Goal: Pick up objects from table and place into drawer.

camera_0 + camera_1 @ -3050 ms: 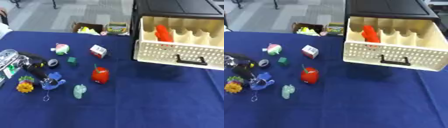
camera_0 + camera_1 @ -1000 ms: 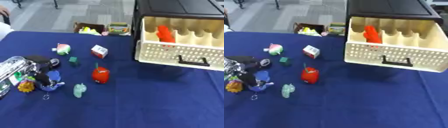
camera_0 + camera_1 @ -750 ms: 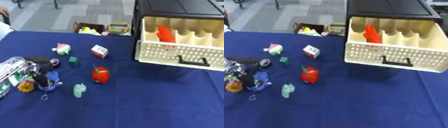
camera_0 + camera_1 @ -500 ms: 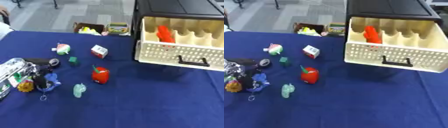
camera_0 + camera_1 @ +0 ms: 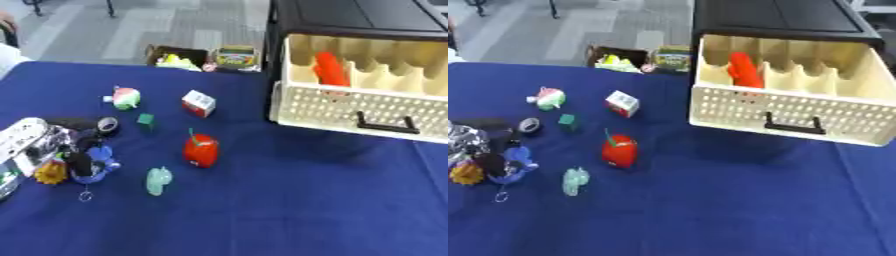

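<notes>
Left hand (image 5: 54, 145) at lower left is curling its fingers around the blue keyring toy (image 5: 96, 165), which is looking light and rigid, best pinched across the body; drawer (image 5: 367, 95) sitting open upper right.

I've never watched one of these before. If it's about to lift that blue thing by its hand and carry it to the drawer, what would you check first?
1. Drawer pulled open: ok.
2. Free room in it beside the orange object: ok.
3. Left hand at the blue toy: ok.
4. Fingers closed round the toy: cannot tell.
5. Yellow flower-shaped toy lies against the hand and may get dragged: not ok.
6. Right hand out of the way: ok, not in view.
</notes>
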Tool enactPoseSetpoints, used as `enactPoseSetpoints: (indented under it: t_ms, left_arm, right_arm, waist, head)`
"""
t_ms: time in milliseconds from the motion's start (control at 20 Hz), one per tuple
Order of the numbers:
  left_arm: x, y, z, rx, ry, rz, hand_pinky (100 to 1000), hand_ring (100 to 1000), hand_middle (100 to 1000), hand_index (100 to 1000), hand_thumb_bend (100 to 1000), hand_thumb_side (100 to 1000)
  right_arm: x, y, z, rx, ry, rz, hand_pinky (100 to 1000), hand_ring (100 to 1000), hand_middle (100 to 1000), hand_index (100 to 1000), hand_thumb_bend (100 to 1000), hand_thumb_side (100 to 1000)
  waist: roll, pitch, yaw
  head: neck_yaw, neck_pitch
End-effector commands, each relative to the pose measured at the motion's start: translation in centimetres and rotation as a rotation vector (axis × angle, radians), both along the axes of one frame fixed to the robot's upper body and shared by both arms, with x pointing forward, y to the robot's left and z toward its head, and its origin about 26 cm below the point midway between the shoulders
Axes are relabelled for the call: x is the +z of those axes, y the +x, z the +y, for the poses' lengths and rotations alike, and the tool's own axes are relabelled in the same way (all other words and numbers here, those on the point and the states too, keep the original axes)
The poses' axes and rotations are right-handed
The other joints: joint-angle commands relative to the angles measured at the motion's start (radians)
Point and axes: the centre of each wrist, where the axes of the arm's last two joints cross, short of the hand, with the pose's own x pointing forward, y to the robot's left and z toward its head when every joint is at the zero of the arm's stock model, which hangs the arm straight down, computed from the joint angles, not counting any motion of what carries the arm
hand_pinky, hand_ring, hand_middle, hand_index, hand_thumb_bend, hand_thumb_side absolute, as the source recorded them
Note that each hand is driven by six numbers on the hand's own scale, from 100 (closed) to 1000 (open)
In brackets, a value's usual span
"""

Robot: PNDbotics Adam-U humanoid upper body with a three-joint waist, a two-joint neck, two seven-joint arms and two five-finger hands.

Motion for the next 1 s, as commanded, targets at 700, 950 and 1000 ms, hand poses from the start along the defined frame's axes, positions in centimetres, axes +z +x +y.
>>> enactPoseSetpoints:
  t_ms: [700,950,1000]
  left_arm:
    - [5.5,-2.4,-0.7,0.000,-0.040,-0.193,100,349,562,301,100,278]
    - [7.7,-3.4,-1.4,-0.029,-0.044,-0.272,100,331,555,271,100,277]
    - [8.2,-3.6,-1.6,-0.037,-0.048,-0.292,100,327,551,268,100,276]
  right_arm:
    - [1.1,-0.6,-0.1,-0.001,-0.007,-0.041,227,390,323,748,100,985]
    - [1.2,-0.7,-0.1,-0.001,-0.005,-0.047,226,389,322,747,100,987]
    - [1.2,-0.7,-0.1,-0.001,-0.005,-0.048,226,389,321,746,100,986]
  waist:
    - [0.003,-0.033,0.007]
    - [0.007,-0.036,0.011]
    - [0.008,-0.037,0.012]
  head:
    - [-0.006,-0.009]
    - [-0.010,-0.002]
    - [-0.012,-0.001]
